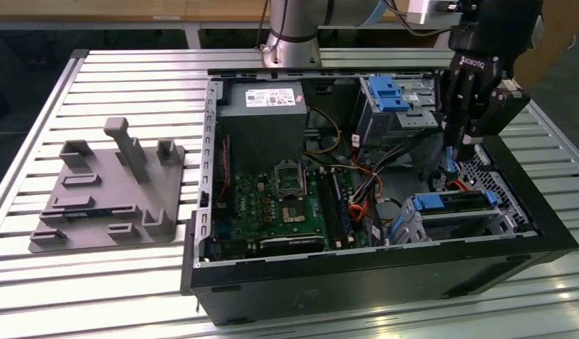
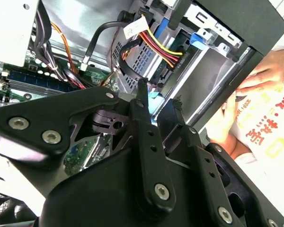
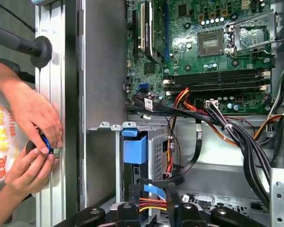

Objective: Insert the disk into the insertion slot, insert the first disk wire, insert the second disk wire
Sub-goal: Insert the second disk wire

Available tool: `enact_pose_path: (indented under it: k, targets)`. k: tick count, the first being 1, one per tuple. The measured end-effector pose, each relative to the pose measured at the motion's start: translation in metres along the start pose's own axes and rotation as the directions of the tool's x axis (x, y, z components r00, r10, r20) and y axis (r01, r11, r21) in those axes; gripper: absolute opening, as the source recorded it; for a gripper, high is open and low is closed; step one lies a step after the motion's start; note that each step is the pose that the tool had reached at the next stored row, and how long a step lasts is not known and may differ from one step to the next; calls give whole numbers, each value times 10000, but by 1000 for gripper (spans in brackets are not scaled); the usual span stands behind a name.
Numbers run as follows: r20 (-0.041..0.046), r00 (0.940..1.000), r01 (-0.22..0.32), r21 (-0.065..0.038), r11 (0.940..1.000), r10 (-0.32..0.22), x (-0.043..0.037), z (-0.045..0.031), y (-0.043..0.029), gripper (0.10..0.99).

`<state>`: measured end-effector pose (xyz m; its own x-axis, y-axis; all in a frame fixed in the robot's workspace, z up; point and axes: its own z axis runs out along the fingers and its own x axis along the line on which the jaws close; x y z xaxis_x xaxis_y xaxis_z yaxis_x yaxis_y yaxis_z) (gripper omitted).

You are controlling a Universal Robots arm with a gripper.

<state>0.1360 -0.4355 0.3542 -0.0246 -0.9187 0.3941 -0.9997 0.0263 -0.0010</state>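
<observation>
While the disk [image 1: 456, 202] sits in the insertion slot [image 1: 480, 226], the gripper [image 3: 152, 195] is part open near the disk wires [image 3: 152, 205].

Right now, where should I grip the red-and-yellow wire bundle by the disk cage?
Pinch the plug ending the red-and-yellow wire bundle, probably from the open side of the case, where the gripper hangs: it is rigid; the strands hang loose.

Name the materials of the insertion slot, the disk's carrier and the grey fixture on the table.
Insertion slot: bare silver sheet metal, by its punched holes and sheen. Disk's carrier: bright blue, smooth, likely moulded plastic. Grey fixture: matt, uniform grey, probably plastic; not certain.
</observation>
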Motion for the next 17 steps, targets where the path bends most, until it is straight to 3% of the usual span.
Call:
enact_pose_path:
  k: [3, 7, 9, 13, 17]
  targets:
    - [-112, 9999, 9, 7, 10000, -9, -11, 26, 0, 361]
    - [-438, 9990, 30, 25, 10000, -29, -18, 43, 0, 361]
    - [-555, 9985, 41, 32, 10000, -39, -24, 57, 0, 361]
    - [-663, 9978, 62, 43, 10000, -59, -43, 100, 0, 361]
    - [-705, 9975, 79, 52, 10000, -75, -63, 149, 1, 361]
